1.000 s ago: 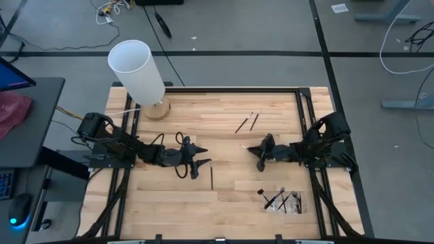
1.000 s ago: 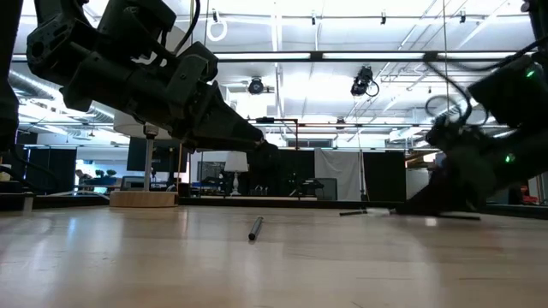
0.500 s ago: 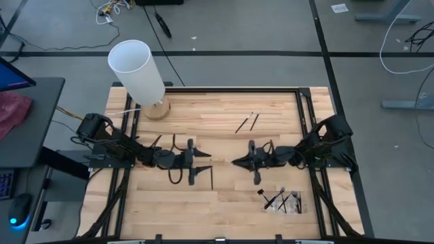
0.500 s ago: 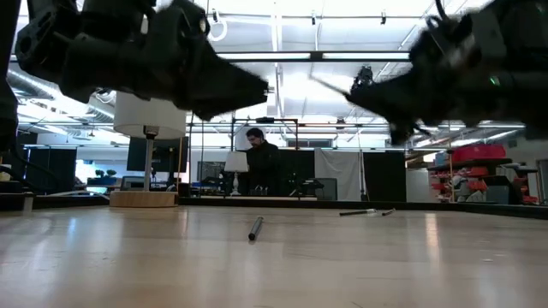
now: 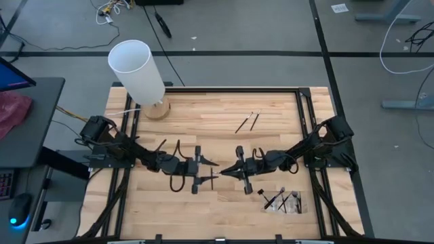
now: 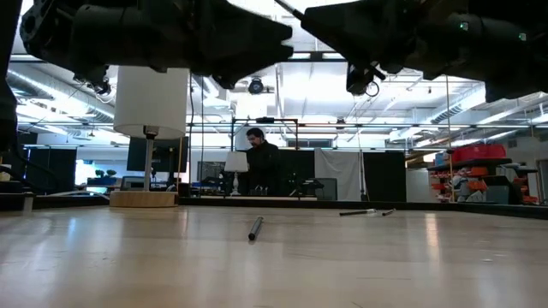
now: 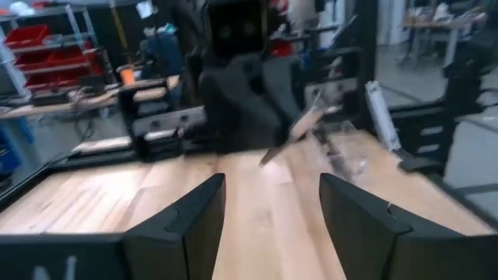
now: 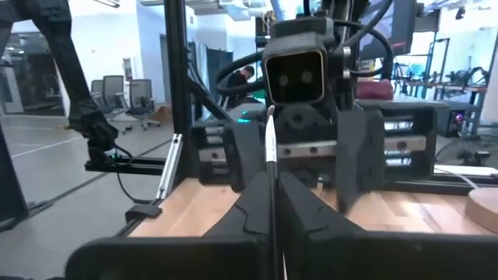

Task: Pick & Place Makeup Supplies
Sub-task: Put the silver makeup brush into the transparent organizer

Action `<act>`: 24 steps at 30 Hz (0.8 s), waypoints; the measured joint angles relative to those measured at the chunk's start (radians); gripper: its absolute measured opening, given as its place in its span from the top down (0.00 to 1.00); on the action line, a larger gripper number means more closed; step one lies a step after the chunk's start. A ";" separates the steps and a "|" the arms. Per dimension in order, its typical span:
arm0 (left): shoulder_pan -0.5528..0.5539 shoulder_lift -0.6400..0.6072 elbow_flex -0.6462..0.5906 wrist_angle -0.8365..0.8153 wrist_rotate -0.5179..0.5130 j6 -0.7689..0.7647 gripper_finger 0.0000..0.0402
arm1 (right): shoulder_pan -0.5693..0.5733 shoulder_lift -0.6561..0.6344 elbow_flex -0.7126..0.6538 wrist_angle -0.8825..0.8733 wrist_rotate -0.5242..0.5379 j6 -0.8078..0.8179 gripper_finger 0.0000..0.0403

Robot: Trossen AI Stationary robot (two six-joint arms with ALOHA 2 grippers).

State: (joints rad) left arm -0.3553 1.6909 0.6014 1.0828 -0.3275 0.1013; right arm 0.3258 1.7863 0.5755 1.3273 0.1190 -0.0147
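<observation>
**Inspector A:** Since a second ago both arms have closed in over the middle of the desk (image 5: 271, 102). The left gripper (image 5: 210, 163) and right gripper (image 5: 230, 171) were well apart and now stand tip to tip.

**Inspector B:** Agreed. Working from the left, we find the left gripper's jaws spread wide and empty. Under the gap between the two arms a loose brush (image 5: 211, 178) lies flat, its long axis running front to back across the desk.

**Inspector A:** The right gripper's jaws are closed on a held brush (image 8: 270, 148). Its long axis follows the fingers, and it points at the left gripper facing it.

**Inspector B:** We judge this to be a handover about to happen. Further right, a pair of brushes (image 5: 247, 122) lies slanted near the back. A cluster of brushes (image 5: 281, 200) sits at the front right.

**Inspector A:** On progress, we see no brush delivered anywhere that we can confirm. One is in hand and the others lie untouched, so we judge most of the task is left.
</observation>
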 joint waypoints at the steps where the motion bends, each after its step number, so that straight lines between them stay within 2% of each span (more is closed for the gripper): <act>1: -0.005 0.000 0.005 0.008 0.010 0.001 0.48 | 0.000 0.000 0.000 -0.001 -0.001 0.005 0.99; 6: -0.009 0.000 0.016 0.030 0.011 0.008 0.50 | -0.001 0.000 0.000 -0.003 0.000 0.010 0.98; 12: -0.009 0.000 0.037 0.035 0.030 0.010 0.58 | -0.001 -0.001 0.000 -0.002 0.000 0.011 0.98; 18: -0.009 0.000 0.043 0.033 0.030 0.008 0.73 | -0.001 -0.001 0.000 -0.004 0.000 0.014 0.98; 24: -0.009 0.000 0.043 0.020 0.028 0.010 0.92 | -0.001 -0.002 0.000 -0.012 0.002 0.014 0.98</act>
State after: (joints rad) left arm -0.3641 1.6909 0.6445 1.1029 -0.2996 0.1109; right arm 0.3248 1.7847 0.5755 1.3152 0.1210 -0.0002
